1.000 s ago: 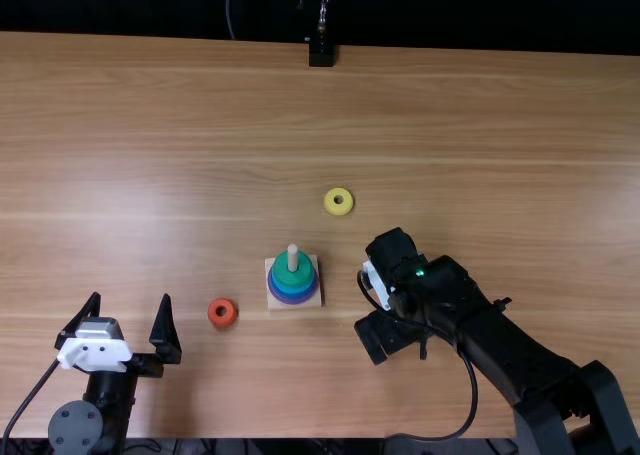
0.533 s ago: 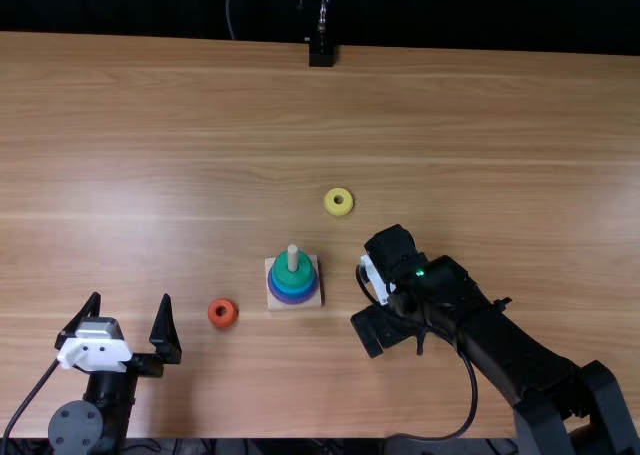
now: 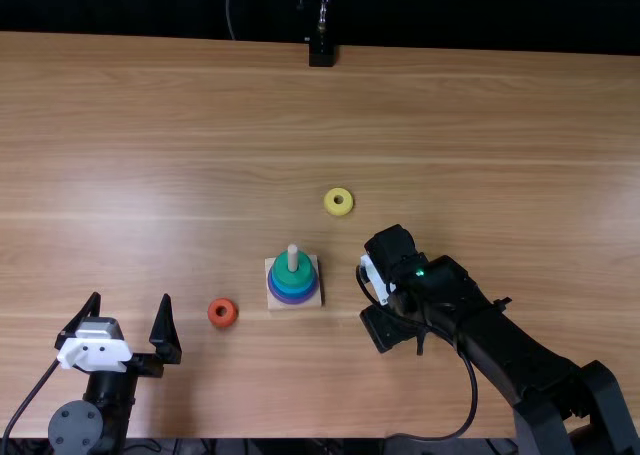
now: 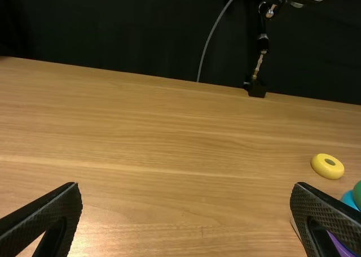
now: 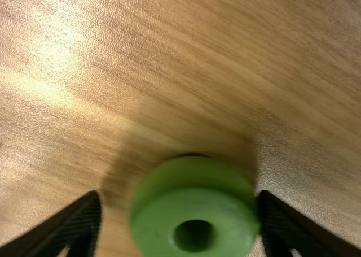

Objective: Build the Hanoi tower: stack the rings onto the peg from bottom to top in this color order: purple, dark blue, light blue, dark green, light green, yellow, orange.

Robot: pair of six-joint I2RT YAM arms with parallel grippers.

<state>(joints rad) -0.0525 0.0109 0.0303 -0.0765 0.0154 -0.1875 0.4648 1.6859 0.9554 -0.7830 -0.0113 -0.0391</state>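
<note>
Light green ring (image 5: 155,226): between spread fingers of right gripper (image 3: 385,327), gap showing on one side. Right gripper at 4 o'clock from wooden peg (image 3: 292,254) in top view. On peg: dark green ring (image 3: 305,271) uppermost, blue and purple rings beneath. Yellow ring (image 3: 339,202): table (image 3: 450,125), 1 o'clock from peg. Orange ring (image 3: 222,312): table, 8 o'clock. Left gripper (image 3: 129,305): farther out, near 9 o'clock, fingers wide apart, nothing between.
</note>
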